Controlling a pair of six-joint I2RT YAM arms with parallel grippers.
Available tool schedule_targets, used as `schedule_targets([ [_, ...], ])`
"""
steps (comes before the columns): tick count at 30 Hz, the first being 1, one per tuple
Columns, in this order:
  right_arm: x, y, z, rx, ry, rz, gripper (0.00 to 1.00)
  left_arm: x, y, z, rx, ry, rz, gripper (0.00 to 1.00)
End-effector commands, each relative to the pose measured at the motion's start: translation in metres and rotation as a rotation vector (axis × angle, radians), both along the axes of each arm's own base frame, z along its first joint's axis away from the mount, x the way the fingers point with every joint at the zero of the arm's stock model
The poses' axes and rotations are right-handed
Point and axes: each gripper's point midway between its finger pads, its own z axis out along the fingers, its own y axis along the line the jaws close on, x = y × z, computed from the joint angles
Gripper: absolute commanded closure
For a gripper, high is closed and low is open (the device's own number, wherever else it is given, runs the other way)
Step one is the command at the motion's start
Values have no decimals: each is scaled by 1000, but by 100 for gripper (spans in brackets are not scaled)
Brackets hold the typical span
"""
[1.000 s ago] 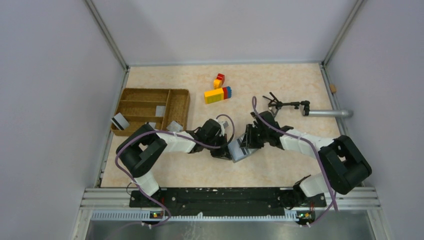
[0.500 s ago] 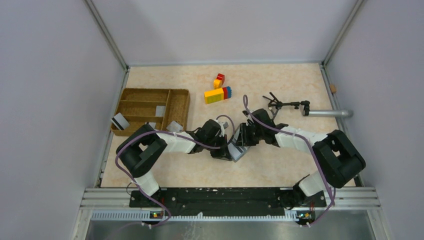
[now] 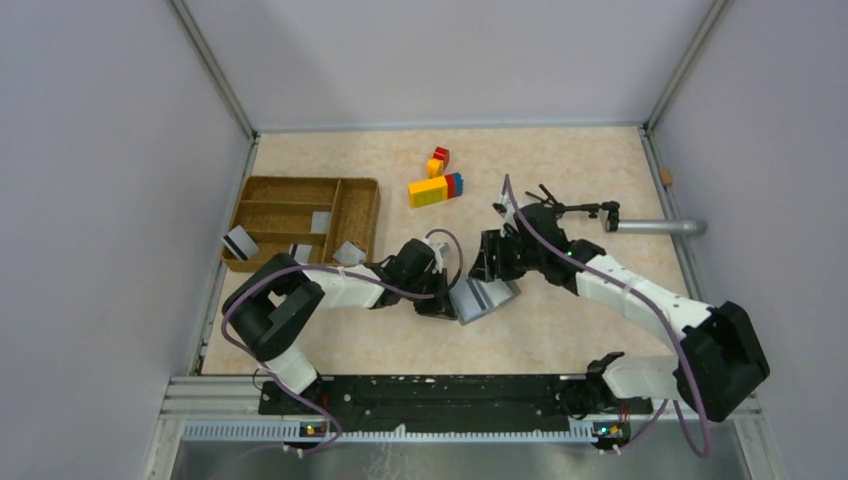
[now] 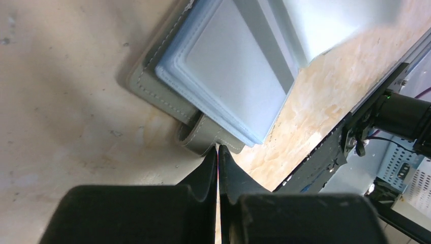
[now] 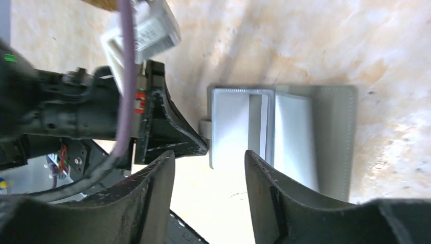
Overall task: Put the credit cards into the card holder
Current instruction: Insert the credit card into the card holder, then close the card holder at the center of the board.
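**Beige counter: right pincer lets go and backs off the opened card holder**

Pale marbled counter [image 3: 560, 340] between grey walls [image 3: 100, 200] carries everything.

At its middle the left pincer [image 4: 217, 152] is clenched shut, exactly as it was 1 second ago. Its tips sit against the near edge of the card holder [image 4: 228, 66], beside a small grey loop [image 4: 195, 138]. Whether they pin that edge or only touch it, I cannot tell.

The right pincer [image 5: 209, 157] is what has changed. 1 second ago it was low over the card holder with narrower jaws. Now it hangs released, jaws apart with nothing between them, drawn back toward the far side. Below it the card holder lies spread flat with its grey-blue inner panels up, and both halves show in the right wrist view. Whether a card already sits in a slot is unclear.

Further out, the credit cards [image 3: 321, 221] I can pick out are well apart from the card holder, at the wicker tray [image 3: 262, 186]:
- 2 lie inside the left-hand compartments.
- 1 with a dark stripe leans at the tray's near left corner.
- 1 rests just inside its near right corner.

Toy bricks [image 3: 435, 188] lie beyond, toward the far wall.

The opening step looks finished. The left arm seems to be steadying the holder, which frees the right arm to fetch a card. That pick will likely need a careful pinch, because the cards are thin and lie low.
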Motion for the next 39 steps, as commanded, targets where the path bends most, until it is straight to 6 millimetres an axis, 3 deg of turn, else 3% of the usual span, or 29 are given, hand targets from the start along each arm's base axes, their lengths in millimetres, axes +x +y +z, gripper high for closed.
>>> schedule_targets([
  [1, 8, -20, 35, -49, -89, -53, 45, 4, 13, 3, 41, -68, -2, 100],
  [4, 13, -41, 27, -80, -71, -111, 38, 5, 14, 9, 39, -84, -2, 93],
  [10, 16, -73, -5, -92, 2, -205, 35, 7, 15, 20, 21, -106, 7, 78],
  [21, 33, -112, -28, -78, 43, -384, 44, 11, 15, 45, -28, -111, 51, 47],
  [25, 39, -128, -46, -145, 64, -436, 47, 19, 14, 44, -45, -99, 89, 45],
  [28, 40, -125, -61, -161, 96, -397, 48, 25, 12, 44, -86, -86, 115, 44],
  [31, 37, -105, -66, -97, 113, -303, 49, 32, 10, 46, -121, -85, 127, 44],
  [39, 21, -43, -48, 48, 81, -66, 49, 43, 6, 39, -138, -87, 133, 46],
])
